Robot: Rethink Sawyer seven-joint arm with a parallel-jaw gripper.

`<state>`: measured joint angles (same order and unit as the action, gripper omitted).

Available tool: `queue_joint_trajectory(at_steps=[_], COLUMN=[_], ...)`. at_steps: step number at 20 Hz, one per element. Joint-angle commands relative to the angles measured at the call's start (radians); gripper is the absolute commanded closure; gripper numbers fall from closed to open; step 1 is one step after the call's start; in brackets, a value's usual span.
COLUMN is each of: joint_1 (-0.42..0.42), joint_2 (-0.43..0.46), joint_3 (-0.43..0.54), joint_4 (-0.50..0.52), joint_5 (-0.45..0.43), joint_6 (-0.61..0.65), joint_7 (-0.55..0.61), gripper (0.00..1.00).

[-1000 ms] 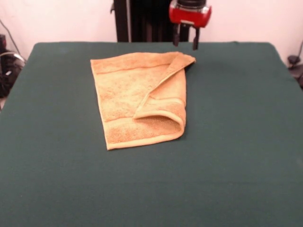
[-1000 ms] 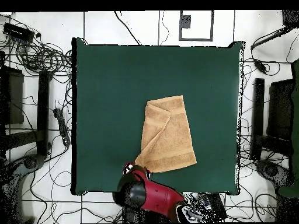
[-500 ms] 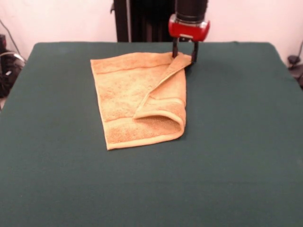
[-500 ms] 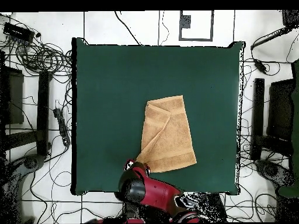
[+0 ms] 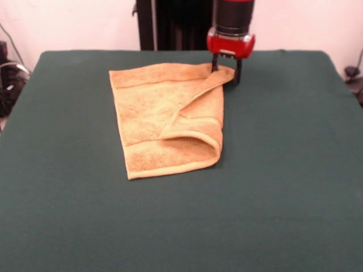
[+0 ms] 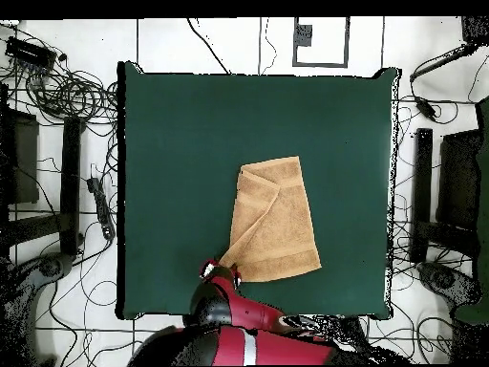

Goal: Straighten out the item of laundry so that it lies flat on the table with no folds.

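Observation:
The golden-orange towel [image 5: 164,122] lies on the green table [image 5: 283,170], left of centre. Its right side is folded over along a diagonal, with a rounded fold near the front right. My gripper [image 5: 226,72] has come down on the towel's far right corner, open, one finger on each side of the pointed corner. In the overhead view the towel [image 6: 277,225] lies near the table's [image 6: 181,143] bottom edge, and the gripper [image 6: 222,270] sits at its lower left tip, with the red arm beneath it.
The black pedestal [image 5: 170,25] stands behind the table's far edge. Cables [image 6: 57,86] and dark equipment [image 6: 458,182] lie on the floor around the table. Bare green cloth stretches right of and in front of the towel.
The gripper has come down from above the far edge onto the towel's far right corner. Its fingers stay apart. The towel has not moved.

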<state>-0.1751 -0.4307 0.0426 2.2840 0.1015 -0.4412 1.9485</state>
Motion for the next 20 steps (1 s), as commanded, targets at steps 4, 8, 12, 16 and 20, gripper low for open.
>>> queue_joint_trajectory(at_steps=[4,8,12,16,20], joint_1=[0.123,0.118,0.111,0.119,0.202], joint_2=[0.089,0.102,0.140,0.160,0.139], joint_3=[0.134,0.156,0.264,0.332,0.281], joint_4=[-0.090,-0.109,-0.113,-0.115,-0.124], joint_5=[0.192,0.157,0.149,0.167,0.245], joint_6=[-0.115,-0.098,-0.118,-0.108,-0.114], joint_7=[0.421,0.409,0.530,0.599,0.593], gripper=[1.00,1.00,1.00,1.00,0.00])
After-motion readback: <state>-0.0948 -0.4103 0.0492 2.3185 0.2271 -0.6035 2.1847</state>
